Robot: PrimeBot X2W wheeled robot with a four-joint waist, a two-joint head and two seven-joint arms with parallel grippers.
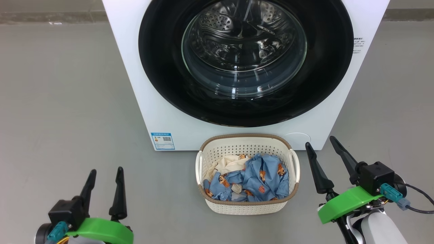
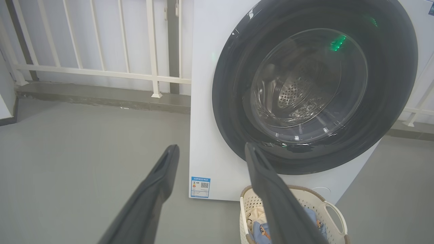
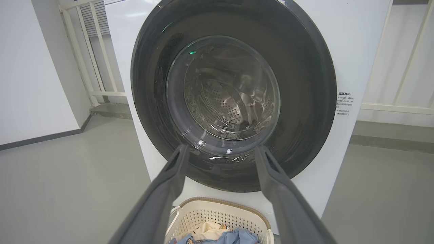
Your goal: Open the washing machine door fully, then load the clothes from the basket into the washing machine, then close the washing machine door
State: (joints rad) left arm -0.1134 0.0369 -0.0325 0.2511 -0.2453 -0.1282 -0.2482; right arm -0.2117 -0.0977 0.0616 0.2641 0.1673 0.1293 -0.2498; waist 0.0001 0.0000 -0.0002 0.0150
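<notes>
The white washing machine (image 1: 142, 67) stands ahead with its round glossy black door (image 1: 162, 67) shut flat against the front; the steel drum shows through the glass window (image 1: 244, 51). On the floor right in front sits the cream basket (image 1: 247, 205), holding light blue printed clothes (image 1: 261, 179) and a cream-white piece (image 1: 227, 162). My left gripper (image 1: 105, 173) hangs open at the lower left, well clear of the basket. Open too, my right gripper (image 1: 320, 142) is just right of the basket. Both wrist views face the door (image 2: 230, 101) (image 3: 149, 101) and the basket (image 2: 334, 217) (image 3: 220, 211).
Grey floor (image 1: 67, 118) spreads to both sides of the machine. A white railing (image 2: 101, 73) and a raised kerb run behind it, and a white wall (image 3: 34, 67) stands to one side. A blue label sticker (image 1: 162, 140) marks the machine's lower front.
</notes>
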